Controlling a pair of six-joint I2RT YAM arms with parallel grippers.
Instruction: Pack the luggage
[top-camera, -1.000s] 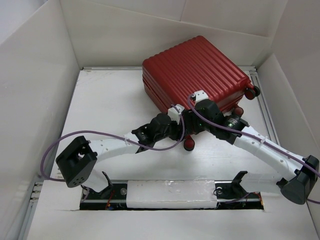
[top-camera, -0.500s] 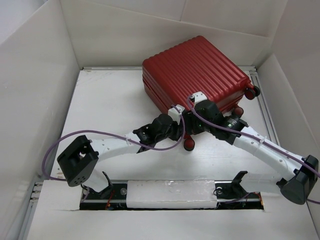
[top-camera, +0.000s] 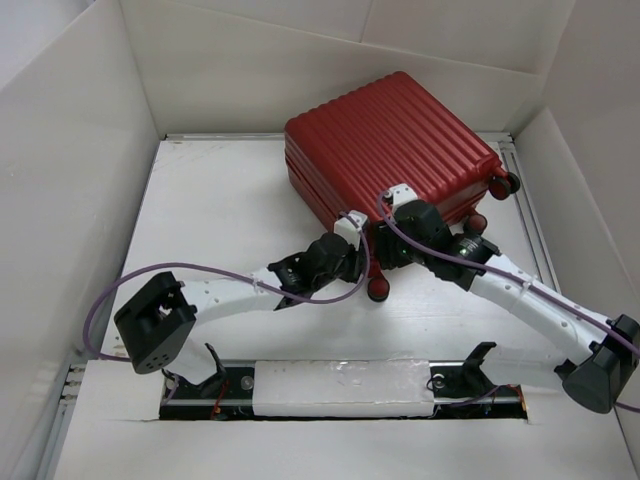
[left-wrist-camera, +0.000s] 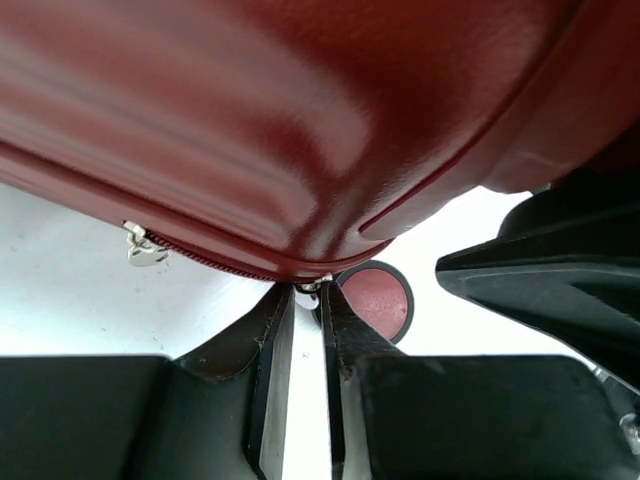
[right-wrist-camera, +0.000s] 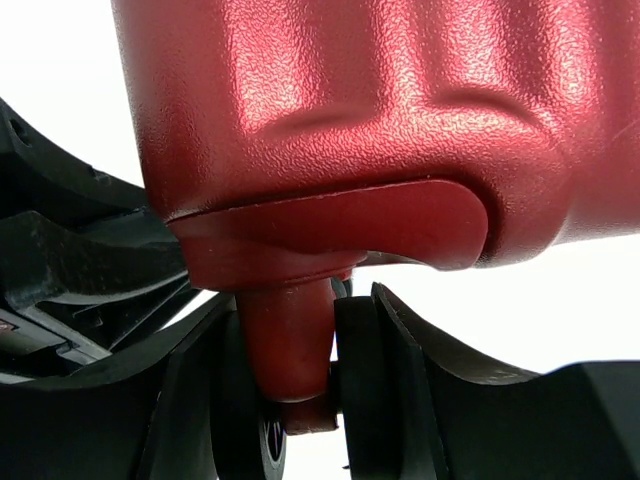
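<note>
Luggage (top-camera: 390, 140): shut, lying flat toward far-right corner of table (top-camera: 220, 210).
Left gripper (left-wrist-camera: 307, 294): pinched on zipper pull (left-wrist-camera: 312, 286) at case's near corner.
Right gripper (right-wrist-camera: 300, 340): clamped on caster leg (right-wrist-camera: 285, 325), likely bracing.
Step, judged: working zipper, direction unclear.
Next: steady drag along seam.

Bright and even from overhead in the top view, sharp throughout, with only soft, faint shadows under both arms and beneath the luggage (top-camera: 390, 140). Blown out to plain white on either side of the right gripper (right-wrist-camera: 300, 310) and beyond its tips. Streaked with broad, smeared highlights on the red surface just above the left gripper (left-wrist-camera: 305, 292), soft from closeness. Near-black and almost without detail on the fingers (left-wrist-camera: 270, 360) in both wrist views. Crisp and sparkling on the pebbled texture directly over the right fingertips, softer on the dark parts to their left.
</note>
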